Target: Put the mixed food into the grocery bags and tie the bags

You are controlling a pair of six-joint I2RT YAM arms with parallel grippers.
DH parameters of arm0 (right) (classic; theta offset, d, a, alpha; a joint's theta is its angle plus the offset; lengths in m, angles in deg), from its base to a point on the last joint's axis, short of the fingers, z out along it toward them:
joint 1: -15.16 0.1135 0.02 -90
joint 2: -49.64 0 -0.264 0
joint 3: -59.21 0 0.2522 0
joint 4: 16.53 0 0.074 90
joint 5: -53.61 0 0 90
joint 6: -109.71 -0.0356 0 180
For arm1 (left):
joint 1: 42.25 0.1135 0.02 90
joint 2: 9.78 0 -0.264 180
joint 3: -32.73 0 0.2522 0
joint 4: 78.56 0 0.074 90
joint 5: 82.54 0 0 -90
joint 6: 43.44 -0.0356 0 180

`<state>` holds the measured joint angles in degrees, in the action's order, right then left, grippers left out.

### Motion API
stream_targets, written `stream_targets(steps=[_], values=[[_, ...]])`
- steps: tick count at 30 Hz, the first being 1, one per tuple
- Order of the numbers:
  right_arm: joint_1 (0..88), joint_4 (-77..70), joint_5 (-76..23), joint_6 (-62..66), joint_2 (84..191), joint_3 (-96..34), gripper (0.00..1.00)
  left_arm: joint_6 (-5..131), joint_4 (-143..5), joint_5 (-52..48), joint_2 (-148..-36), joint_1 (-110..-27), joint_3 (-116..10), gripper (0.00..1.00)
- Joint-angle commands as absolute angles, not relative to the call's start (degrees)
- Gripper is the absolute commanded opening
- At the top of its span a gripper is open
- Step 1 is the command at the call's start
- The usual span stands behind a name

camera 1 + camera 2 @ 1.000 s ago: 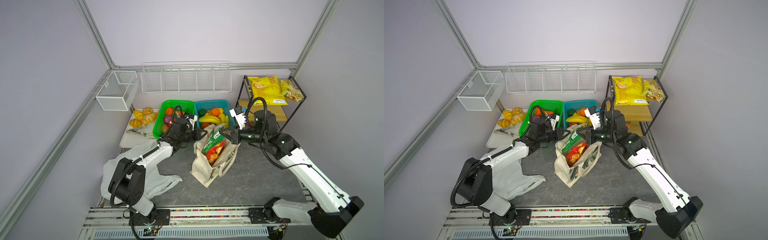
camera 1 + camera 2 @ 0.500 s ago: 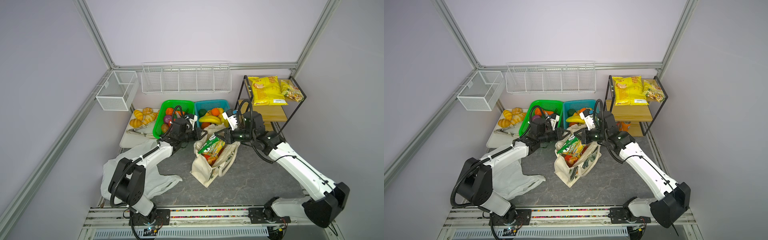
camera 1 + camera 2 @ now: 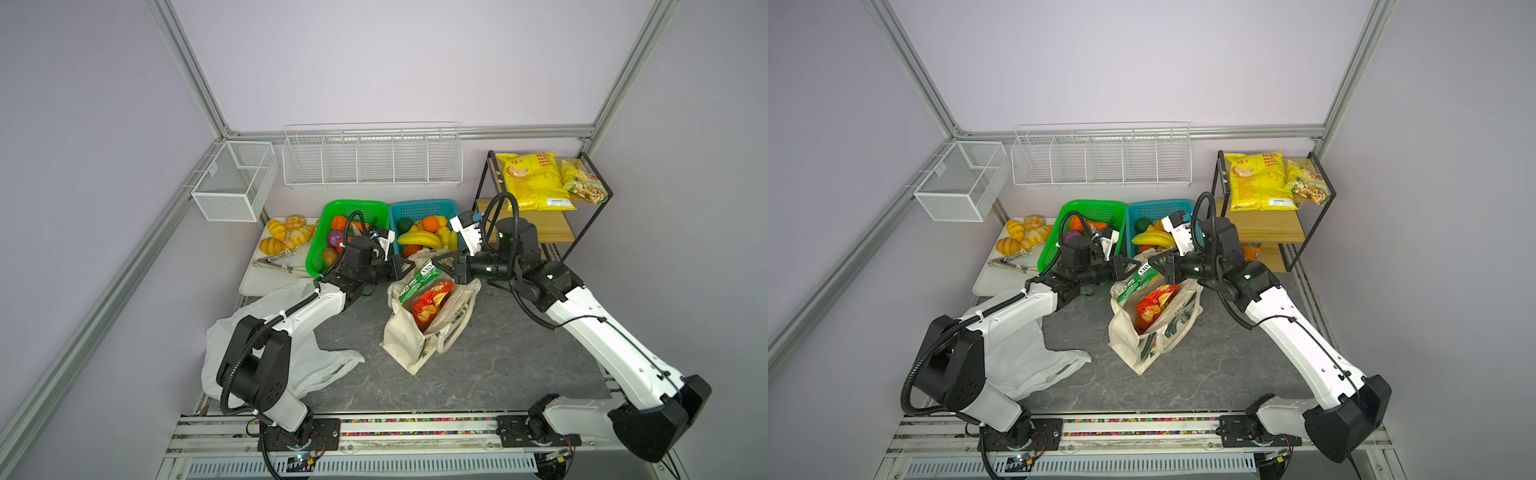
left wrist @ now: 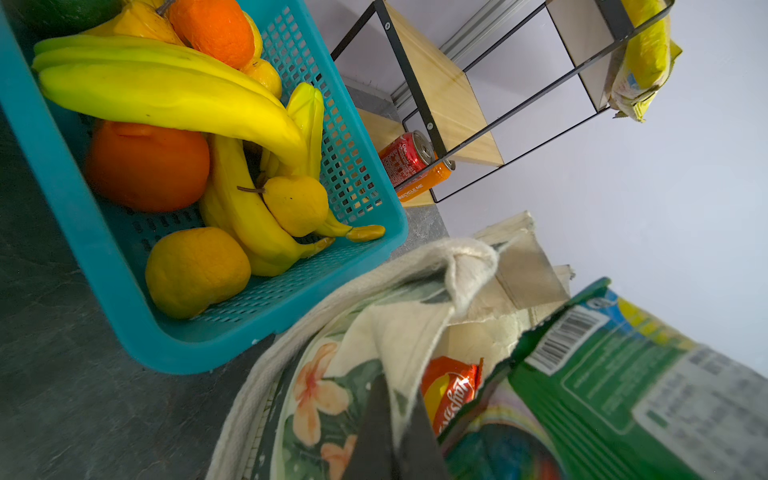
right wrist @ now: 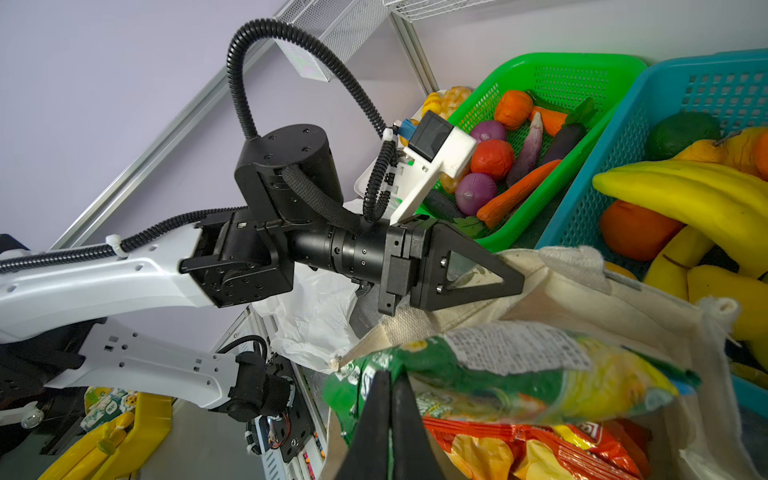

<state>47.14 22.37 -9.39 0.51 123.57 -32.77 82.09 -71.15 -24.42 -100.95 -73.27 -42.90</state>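
The canvas tote (image 3: pixel 409 336) is kept propped open by the left gripper (image 5: pixel 515 280), which is clamped on the rim fabric, presumably so the mouth doesn't flop shut while it's being loaded. The green snack packet (image 3: pixel 419 278) looks to be pinched at its edge by the right gripper (image 3: pixel 436 262) and is held up beside the red snack packet (image 3: pixel 430 301) at the tote's mouth. A second ago it was already partly in the mouth. It's still there, and the rim grip hasn't been shifted.

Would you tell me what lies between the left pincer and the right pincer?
The green snack packet, poking out of the canvas tote at its open mouth, fills that gap; both top views show it.
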Motion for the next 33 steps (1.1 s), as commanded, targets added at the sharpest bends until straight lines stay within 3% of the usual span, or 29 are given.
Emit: stream_targets(steps=[1, 16, 23, 27, 33], values=[[47.06, 20.25, -9.3, 2.55, 123.64, -33.83, 0.06, 82.16, -71.04, -24.61, -101.11, -73.11, -43.19, 0.0], [45.47, 26.54, -15.27, 9.01, 128.21, -24.62, 0.08, 82.39, -70.98, -24.8, -99.71, -73.14, -43.26, 0.0], [45.53, 35.31, -15.29, 11.82, 131.1, -28.47, 0.4, 82.73, -70.82, -24.96, -99.01, -73.19, -43.26, 0.0], [45.31, 35.44, -15.94, 11.25, 124.6, -29.15, 0.57, 82.7, -70.52, -24.8, -98.82, -73.19, -43.09, 0.0], [45.44, 43.73, -33.26, 7.13, 114.54, -27.47, 0.69, 82.58, -70.6, -24.47, -98.71, -73.2, -42.37, 0.0]])
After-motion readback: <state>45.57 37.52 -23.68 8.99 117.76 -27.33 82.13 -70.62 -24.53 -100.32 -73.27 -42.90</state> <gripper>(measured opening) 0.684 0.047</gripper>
